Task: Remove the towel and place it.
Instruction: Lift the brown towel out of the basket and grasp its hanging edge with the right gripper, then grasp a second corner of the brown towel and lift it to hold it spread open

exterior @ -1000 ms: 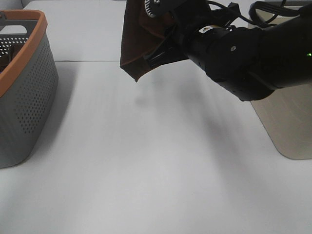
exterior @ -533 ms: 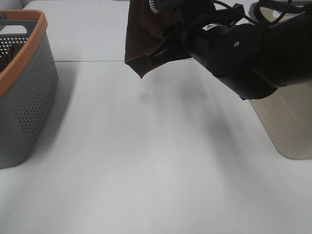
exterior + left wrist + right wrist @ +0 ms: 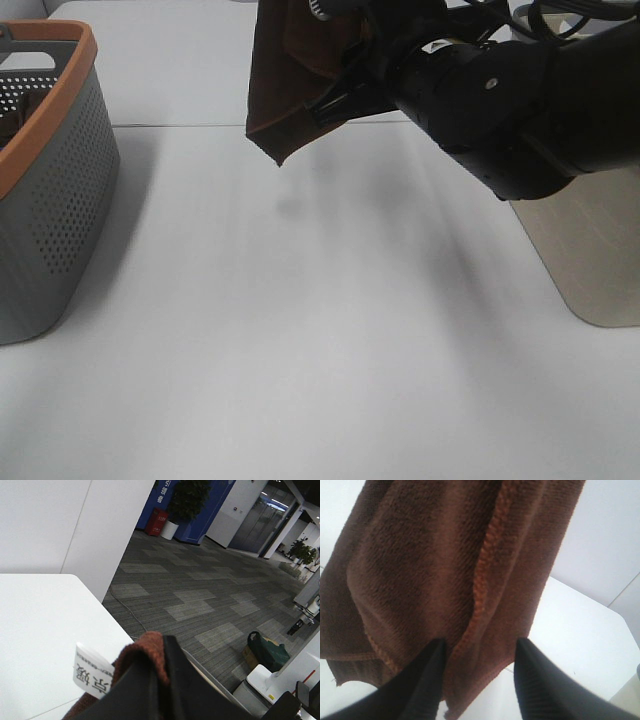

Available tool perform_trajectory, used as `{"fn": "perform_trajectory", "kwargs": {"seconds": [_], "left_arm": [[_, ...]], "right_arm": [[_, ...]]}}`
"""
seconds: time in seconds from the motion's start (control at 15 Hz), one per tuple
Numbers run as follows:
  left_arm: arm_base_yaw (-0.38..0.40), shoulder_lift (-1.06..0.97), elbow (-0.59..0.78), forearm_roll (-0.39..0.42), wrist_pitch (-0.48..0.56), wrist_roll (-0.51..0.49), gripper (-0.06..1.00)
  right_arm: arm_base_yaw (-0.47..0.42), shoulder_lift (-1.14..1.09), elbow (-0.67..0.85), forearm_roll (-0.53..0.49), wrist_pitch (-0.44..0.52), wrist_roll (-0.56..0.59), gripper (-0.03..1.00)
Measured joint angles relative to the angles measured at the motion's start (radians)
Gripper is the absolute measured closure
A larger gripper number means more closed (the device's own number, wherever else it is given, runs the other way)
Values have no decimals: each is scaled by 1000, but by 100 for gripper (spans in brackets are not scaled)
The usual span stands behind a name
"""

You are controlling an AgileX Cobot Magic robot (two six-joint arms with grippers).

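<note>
The towel [image 3: 285, 80], dark brown terry with a stitched hem and a white printed tag [image 3: 92, 670], is seen hanging in folds above the far middle of the white table [image 3: 300, 350], clear of its surface. An edge by the tag is pinched in the clamped left gripper [image 3: 162, 652]. The right gripper [image 3: 479, 645], extended on its arm from the right side, is held spread, with the lower folds hanging between the jaws.

High view: bright, even overhead light; white table [image 3: 300, 350] nearly washed out, soft broad shadows under arm [image 3: 520, 110] and beside basket [image 3: 50, 200]. Left wrist: towel [image 3: 142, 650] close, blurred; hall [image 3: 210, 595] behind sharp. Right wrist: towel weave fairly crisp, backlit.
</note>
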Motion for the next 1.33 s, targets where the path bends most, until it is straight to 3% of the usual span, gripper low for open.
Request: {"fn": "perform_trajectory", "kwargs": {"seconds": [0.8, 1.33], "left_arm": [[0, 0, 0, 0, 4, 0, 94], [0, 0, 0, -19, 13, 0, 94]], "right_arm": [[0, 0, 0, 130, -38, -46, 58], [0, 0, 0, -154, -7, 189, 58]]}}
